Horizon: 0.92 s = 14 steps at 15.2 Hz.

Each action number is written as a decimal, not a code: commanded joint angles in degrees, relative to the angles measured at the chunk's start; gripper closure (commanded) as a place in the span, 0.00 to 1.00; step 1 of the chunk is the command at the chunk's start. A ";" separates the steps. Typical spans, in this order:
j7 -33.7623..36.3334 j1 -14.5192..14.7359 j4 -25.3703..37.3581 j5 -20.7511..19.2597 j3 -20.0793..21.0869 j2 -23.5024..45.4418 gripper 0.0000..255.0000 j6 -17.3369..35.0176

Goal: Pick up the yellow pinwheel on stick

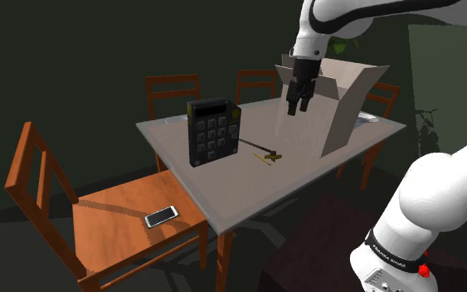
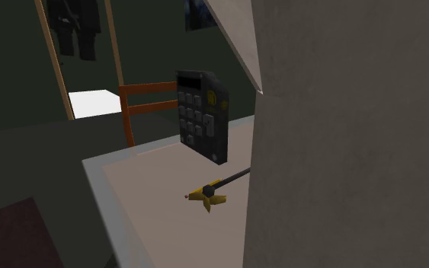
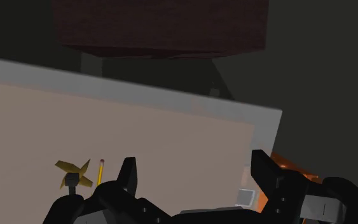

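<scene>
So the pinwheel [image 1: 269, 156] is lying flat on the worktop [image 1: 248, 191], just beside the black calculator [image 1: 213, 131]. The tool [image 1: 296, 104] hangs higher up, over by the box [image 1: 352, 95], fingers spread and empty. I'd call this the approach: next it needs to drop down, line up across the stick and close.

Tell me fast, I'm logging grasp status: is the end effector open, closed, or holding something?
End effector: open, holding nothing; the yellow pinwheel lies on the table.
</scene>
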 commanded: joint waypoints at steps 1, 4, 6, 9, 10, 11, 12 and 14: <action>-0.91 -0.43 0.01 -0.42 -0.81 3.47 0.00 3.12; -1.97 -0.92 1.77 -0.72 -1.82 9.34 0.00 6.65; -2.68 -1.23 3.29 -0.80 -2.48 13.37 0.00 8.77; -3.74 -1.71 6.11 -0.72 -3.41 19.56 0.00 11.57; -4.10 -1.89 7.19 -0.63 -3.70 21.66 0.00 12.40; -4.46 -2.06 8.34 -0.53 -3.98 23.77 0.00 13.16; -4.81 -2.25 9.55 -0.40 -4.24 25.89 0.00 13.87; -5.52 -2.66 12.20 -0.07 -4.73 30.17 0.00 15.11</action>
